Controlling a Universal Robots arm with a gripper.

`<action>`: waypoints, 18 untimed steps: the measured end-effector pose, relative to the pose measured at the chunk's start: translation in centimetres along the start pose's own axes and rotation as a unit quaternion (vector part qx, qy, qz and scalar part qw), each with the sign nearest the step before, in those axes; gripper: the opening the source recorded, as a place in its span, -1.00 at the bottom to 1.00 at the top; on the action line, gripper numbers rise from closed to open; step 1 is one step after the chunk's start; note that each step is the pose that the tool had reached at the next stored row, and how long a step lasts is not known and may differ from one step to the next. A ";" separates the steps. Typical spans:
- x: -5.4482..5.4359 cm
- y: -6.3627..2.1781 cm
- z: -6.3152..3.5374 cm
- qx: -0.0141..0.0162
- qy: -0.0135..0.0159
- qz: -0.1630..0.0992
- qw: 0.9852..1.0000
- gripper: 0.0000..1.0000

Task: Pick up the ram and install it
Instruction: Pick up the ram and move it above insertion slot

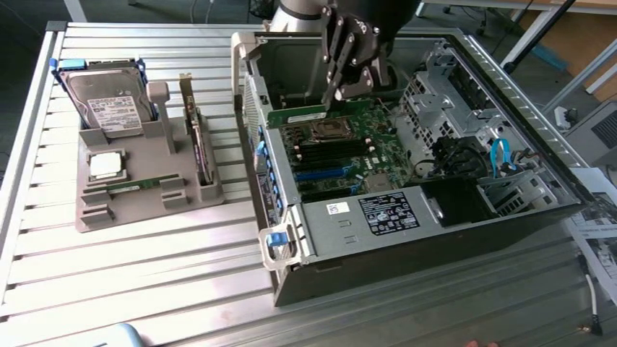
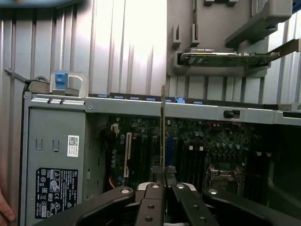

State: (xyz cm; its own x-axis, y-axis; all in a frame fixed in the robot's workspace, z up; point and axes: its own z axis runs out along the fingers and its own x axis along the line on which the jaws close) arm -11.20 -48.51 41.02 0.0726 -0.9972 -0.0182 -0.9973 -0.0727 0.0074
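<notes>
Slatted metal table [image 1: 144,267]: grey parts tray [image 1: 133,210] beside open computer case [image 1: 386,264]

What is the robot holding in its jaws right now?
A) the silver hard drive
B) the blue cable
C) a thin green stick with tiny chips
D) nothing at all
C: the slim green circuit-board stick is pinched upright in the jaws of the black gripper, above the green motherboard inside the open computer case.
</notes>
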 end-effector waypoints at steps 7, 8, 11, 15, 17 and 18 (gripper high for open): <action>0.4 -1.82 -0.02 0.000 0.000 0.000 1.000 -0.76; 0.4 -2.04 -0.02 0.000 0.000 0.000 1.000 -0.76; 0.6 -2.93 -0.03 -0.001 0.000 0.000 1.000 -0.76; 0.9 -3.89 -0.05 -0.001 0.000 0.000 1.000 -0.76; 1.0 -4.37 -0.06 -0.001 0.000 0.000 1.000 -0.76; 1.0 -4.59 -0.06 -0.001 0.000 0.000 1.000 -0.76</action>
State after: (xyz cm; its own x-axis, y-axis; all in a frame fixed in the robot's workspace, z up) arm -6.54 -49.21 41.03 0.0725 -0.9972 -0.0182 -0.9973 -0.0727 0.0096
